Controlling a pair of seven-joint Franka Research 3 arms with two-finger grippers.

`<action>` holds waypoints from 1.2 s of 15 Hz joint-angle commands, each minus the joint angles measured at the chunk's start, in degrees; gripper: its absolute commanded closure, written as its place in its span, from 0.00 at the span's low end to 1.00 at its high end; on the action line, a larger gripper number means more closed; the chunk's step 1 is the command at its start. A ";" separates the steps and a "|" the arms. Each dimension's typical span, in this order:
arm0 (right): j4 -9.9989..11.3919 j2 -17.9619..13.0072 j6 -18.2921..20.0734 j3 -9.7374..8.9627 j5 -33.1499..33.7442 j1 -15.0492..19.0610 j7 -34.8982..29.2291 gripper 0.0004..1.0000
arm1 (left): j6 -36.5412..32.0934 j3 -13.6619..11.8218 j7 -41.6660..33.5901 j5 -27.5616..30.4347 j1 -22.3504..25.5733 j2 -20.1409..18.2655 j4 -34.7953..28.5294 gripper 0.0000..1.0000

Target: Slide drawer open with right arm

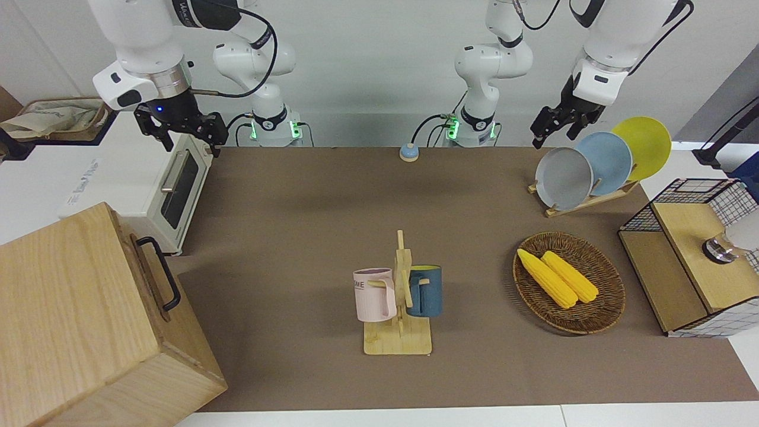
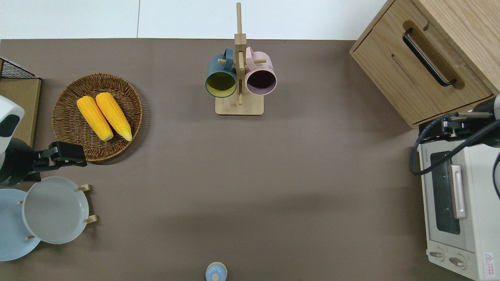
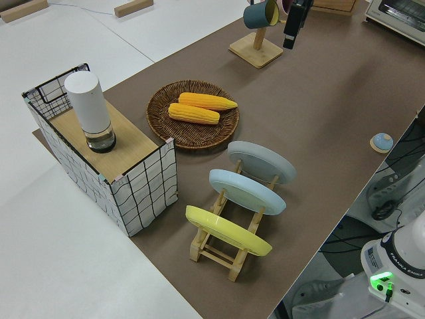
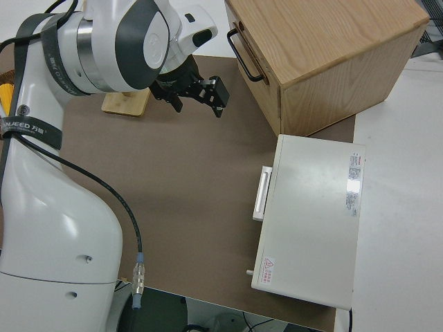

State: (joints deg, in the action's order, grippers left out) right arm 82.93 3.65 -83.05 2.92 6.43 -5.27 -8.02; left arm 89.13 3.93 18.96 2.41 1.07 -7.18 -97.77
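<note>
here the right gripper (image 1: 181, 131) hangs in the air over the corner of the white toaster oven (image 2: 457, 203) that lies closest to the wooden cabinet (image 1: 77, 320), touching neither. its fingers (image 4: 217, 93) stand spread apart, with nothing between them. the drawer (image 2: 420, 76) sits pushed fully into the cabinet, its front flush with the box, at the right arm's end of the counter (image 1: 332, 225) and farther from the robots than the toaster oven. its black bar handle (image 2: 429, 57) lies in a shallow recess across the drawer front, well apart from the gripper. the right arm (image 4: 104, 48) bends down from its base toward that corner.

the left gripper (image 1: 557, 121) is parked, and its fingers are spread wide open.

near the middle of the counter a wooden mug tree (image 1: 400, 308) carries a pink mug (image 1: 375, 295) and a dark blue mug (image 1: 425, 290). toward the left arm's end, a wicker basket (image 1: 602, 308) holds two corn cobs (image 1: 557, 277), and a wooden rack (image 1: 584, 201) nearer to the robots holds grey, blue and yellow plates on edge.
</note>
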 commanded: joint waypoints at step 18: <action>3.28 6.02 -3.33 -10.13 45.49 -6.07 0.55 0.02 | -0.89 -0.24 -0.42 0.05 -0.01 -0.47 0.21 0.01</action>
State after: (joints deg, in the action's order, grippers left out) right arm 84.06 9.41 -83.53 -6.55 46.50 -11.68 -8.03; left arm 89.13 3.93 18.96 2.41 1.07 -7.18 -97.77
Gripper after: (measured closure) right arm 0.013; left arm 0.004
